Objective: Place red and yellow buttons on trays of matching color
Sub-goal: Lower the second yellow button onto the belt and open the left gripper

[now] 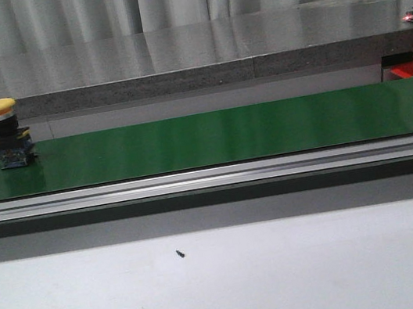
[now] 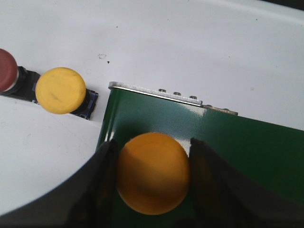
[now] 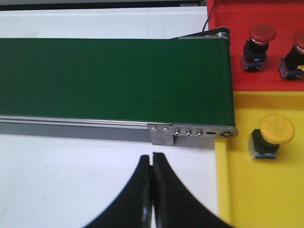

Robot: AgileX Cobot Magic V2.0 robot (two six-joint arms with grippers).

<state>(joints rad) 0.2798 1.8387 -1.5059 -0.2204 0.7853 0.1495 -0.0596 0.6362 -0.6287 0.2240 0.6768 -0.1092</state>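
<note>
Left end effector (image 2: 152, 175) straddles yellow button (image 2: 153, 172).

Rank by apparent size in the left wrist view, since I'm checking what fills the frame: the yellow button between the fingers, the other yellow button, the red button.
1. Held-position yellow button, largest, though nearest the camera.
2. Other yellow button.
3. Red button, cut off by the frame edge, so unsure.

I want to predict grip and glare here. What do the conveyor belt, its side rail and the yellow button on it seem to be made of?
Conveyor belt: probably rubber or PVC sheet, smooth green, with a soft sheen.
Side rail: looks like brushed aluminium, silver-grey with lengthwise grooves.
Yellow button: apparently moulded plastic, with a matte yellow cap and a dark body; the blue base may differ.
</note>
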